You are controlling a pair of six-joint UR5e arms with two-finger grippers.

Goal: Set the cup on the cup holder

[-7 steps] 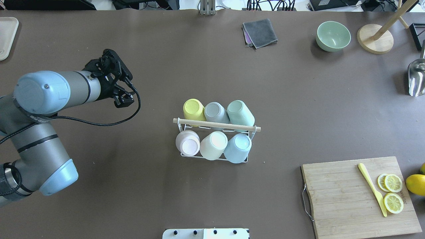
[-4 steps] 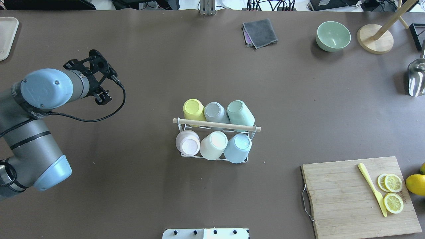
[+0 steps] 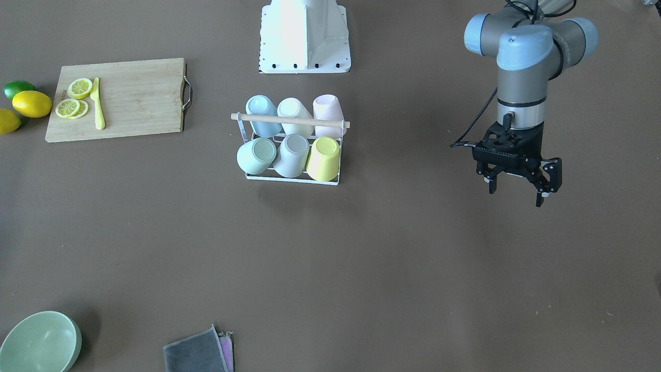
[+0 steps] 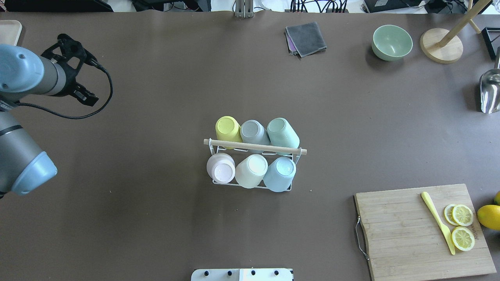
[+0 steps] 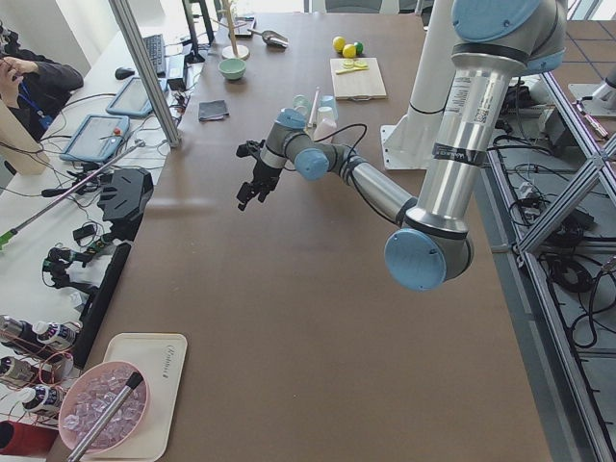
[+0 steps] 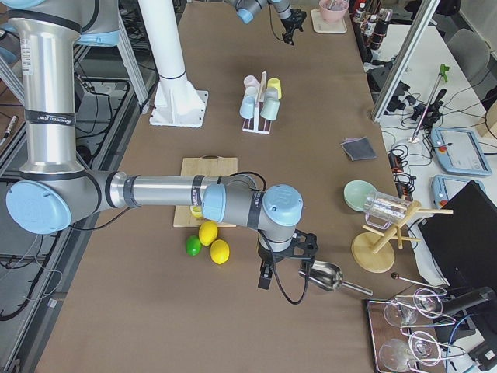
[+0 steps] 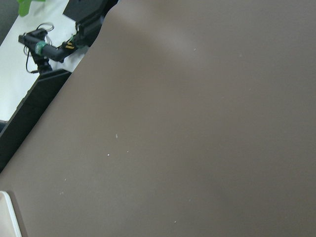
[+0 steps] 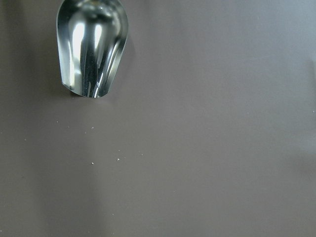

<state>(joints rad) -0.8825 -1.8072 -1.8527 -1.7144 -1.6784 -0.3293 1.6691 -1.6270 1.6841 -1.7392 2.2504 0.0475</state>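
Observation:
The white wire cup holder [image 4: 290, 189] with a wooden rod handle [image 4: 254, 146] stands mid-table, also in the front-facing view [image 3: 292, 179]. Six cups hang upside down on it: yellow [image 4: 227, 128], grey [image 4: 254, 132], mint [image 4: 282, 132], pink [image 4: 221, 168], cream [image 4: 252, 169] and blue [image 4: 279, 173]. My left gripper [image 4: 79, 69] is open and empty, far left of the holder above bare table, as the front-facing view [image 3: 516, 194] also shows. My right gripper [image 6: 273, 272] shows only in the exterior right view, beside a metal scoop [image 6: 326, 276]; it is open.
A cutting board [image 4: 422, 230] with a yellow knife, lemon slices and whole lemons lies at the near right. A green bowl [image 4: 391, 42], a folded grey cloth [image 4: 306, 38], a wooden stand [image 4: 441, 45] and the scoop [image 4: 490, 91] sit along the far and right edges.
My left arm has drawn back to the left and farther from the cup holder. Its gripper stayed open and empty. The cups and holder have not moved.

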